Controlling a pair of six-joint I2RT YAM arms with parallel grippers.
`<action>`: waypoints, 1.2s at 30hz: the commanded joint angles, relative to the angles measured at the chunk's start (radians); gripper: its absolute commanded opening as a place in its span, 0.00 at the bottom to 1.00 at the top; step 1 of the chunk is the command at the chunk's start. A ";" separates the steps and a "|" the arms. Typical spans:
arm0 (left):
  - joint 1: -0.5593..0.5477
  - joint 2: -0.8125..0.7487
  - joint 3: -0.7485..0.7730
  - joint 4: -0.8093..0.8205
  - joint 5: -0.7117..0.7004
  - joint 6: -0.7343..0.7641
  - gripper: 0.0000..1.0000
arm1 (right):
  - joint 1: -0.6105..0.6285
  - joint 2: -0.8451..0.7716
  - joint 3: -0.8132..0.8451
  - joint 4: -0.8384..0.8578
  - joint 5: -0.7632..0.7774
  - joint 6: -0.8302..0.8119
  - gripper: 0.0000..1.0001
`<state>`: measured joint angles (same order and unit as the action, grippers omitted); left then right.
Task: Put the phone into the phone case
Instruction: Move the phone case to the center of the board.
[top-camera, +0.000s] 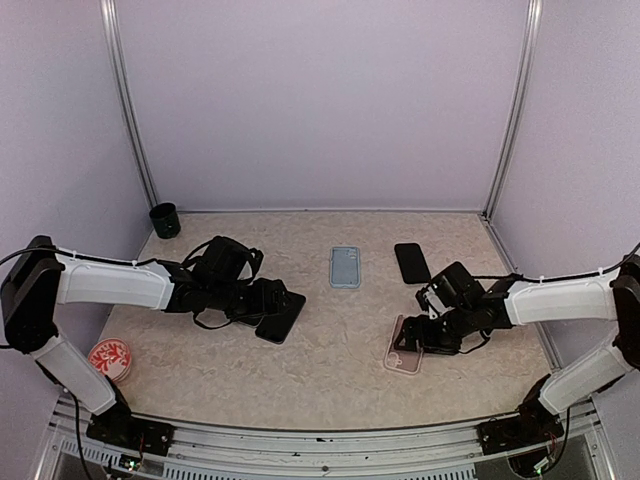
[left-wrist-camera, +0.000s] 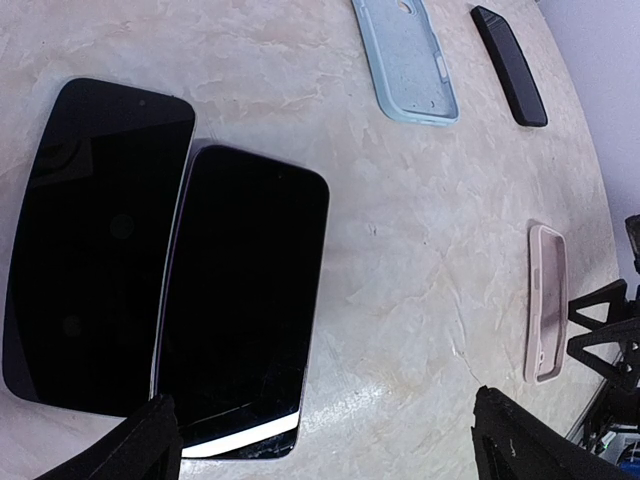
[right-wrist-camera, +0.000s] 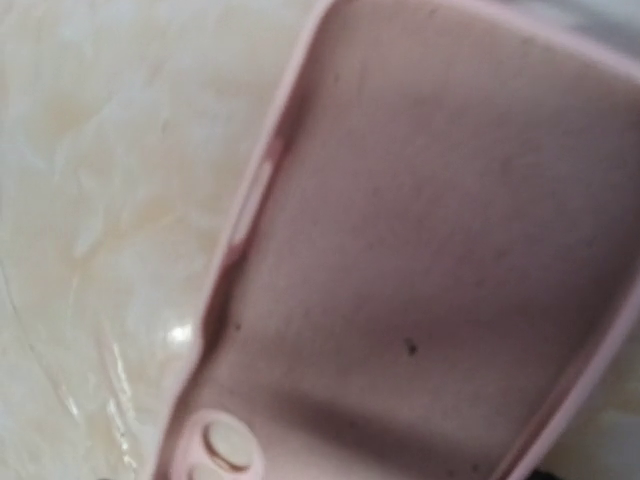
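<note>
Pink phone case (right-wrist-camera: 420, 250) lies beneath our right gripper (top-camera: 420, 338), grip unclear; our wide-open left gripper (left-wrist-camera: 330, 450) should squarely straddle the black phone (left-wrist-camera: 245, 300) at eleven o'clock.

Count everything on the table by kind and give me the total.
Phones: 2, a black phone and a second black phone beside it
Open phone cases: 2, the pale blue case and the pink case
Black flat item, phone or case unclear: 1
Dark cup: 1
Red-patterned round dish: 1
Total: 7
</note>
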<state>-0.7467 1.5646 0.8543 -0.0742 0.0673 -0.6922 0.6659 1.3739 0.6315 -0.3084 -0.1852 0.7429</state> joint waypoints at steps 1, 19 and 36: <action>-0.003 -0.006 0.015 0.024 0.002 -0.004 0.99 | 0.063 0.056 0.033 0.017 0.011 0.033 0.86; -0.007 -0.032 0.002 0.019 0.002 -0.007 0.99 | 0.285 0.320 0.296 -0.005 -0.004 0.013 0.87; -0.067 0.009 0.049 0.009 -0.012 0.001 0.99 | 0.203 0.316 0.541 -0.235 0.353 -0.320 0.84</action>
<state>-0.8001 1.5585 0.8734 -0.0746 0.0662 -0.6975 0.8894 1.6413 1.1057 -0.4675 0.0269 0.5751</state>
